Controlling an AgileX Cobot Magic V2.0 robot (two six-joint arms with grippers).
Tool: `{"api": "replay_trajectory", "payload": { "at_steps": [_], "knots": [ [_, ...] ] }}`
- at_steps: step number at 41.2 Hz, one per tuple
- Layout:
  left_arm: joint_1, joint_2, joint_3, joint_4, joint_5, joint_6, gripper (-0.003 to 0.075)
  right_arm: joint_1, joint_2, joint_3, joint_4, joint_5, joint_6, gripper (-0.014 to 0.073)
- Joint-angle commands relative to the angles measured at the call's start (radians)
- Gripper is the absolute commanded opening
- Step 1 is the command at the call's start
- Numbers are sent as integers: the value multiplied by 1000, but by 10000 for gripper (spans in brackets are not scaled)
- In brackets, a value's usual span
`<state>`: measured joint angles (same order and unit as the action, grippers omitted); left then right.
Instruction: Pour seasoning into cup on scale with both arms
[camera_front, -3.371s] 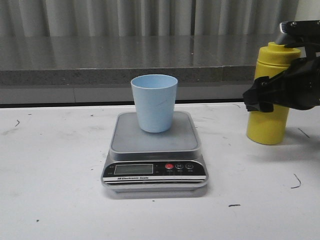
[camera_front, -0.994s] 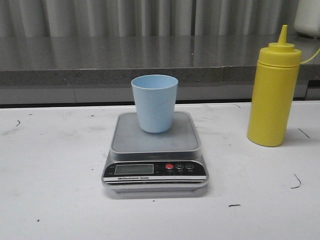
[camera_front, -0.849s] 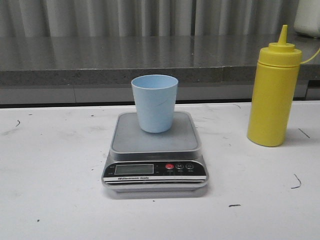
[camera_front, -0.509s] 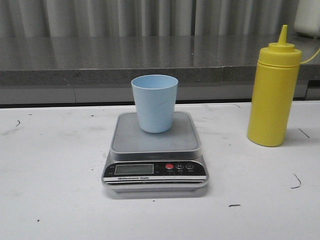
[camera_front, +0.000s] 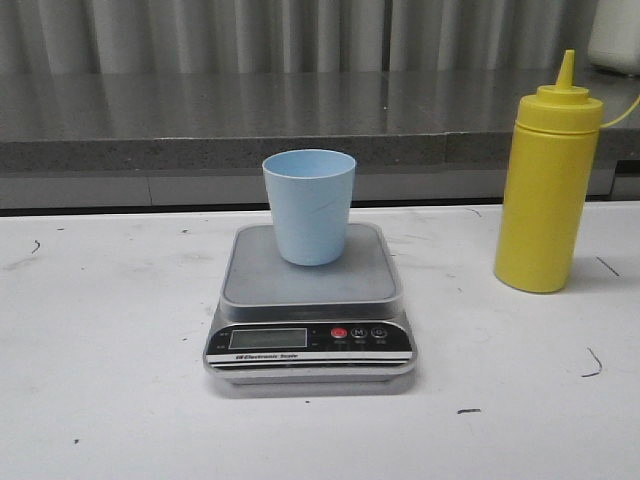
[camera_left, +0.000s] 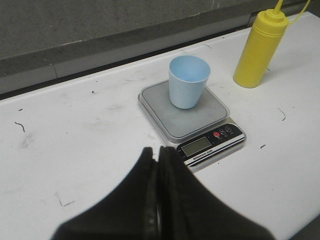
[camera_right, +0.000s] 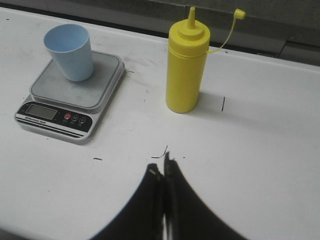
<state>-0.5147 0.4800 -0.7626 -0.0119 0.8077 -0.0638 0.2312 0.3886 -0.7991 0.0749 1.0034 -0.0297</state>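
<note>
The yellow squeeze bottle (camera_front: 547, 182) stands upright at the frame's right on the white counter (camera_front: 110, 350), apart from the pale blue cup (camera_front: 309, 205) centred on the scale (camera_front: 310, 300). Left end effector (camera_left: 158, 165) and right end effector (camera_right: 163, 175) are both closed, empty. Judging by this, handling the bottle is done.

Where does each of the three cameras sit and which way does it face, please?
Front view: low at the table's near edge, facing forward at the cup on the scale; no robot parts show.
Left wrist view: raised, looking down over the shut left gripper at the scale.
Right wrist view: raised, looking down over the shut right gripper at the squeeze bottle.
All three share cup, scale and bottle.
</note>
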Motion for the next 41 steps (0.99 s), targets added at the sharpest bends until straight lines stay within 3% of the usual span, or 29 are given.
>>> {"api": "replay_trajectory", "payload": {
  "at_steps": [1, 11, 20, 31, 41],
  "knots": [
    [0, 4, -23, -2, -81, -5, -20, 3, 10, -23, -6, -63, -9, -122],
    [0, 4, -23, -2, -81, -5, -20, 3, 10, -23, -6, -63, -9, -122],
    [36, -54, 91, -11, -170, -5, -20, 3, 10, -23, -6, -64, -9, -122],
    [269, -268, 401, 51, -511, -5, -20, 3, 10, -23, -6, -64, -9, -122],
    [419, -419, 675, -21, -739, -5, -20, 3, 10, -23, -6, -64, -9, -122]
  ]
}}
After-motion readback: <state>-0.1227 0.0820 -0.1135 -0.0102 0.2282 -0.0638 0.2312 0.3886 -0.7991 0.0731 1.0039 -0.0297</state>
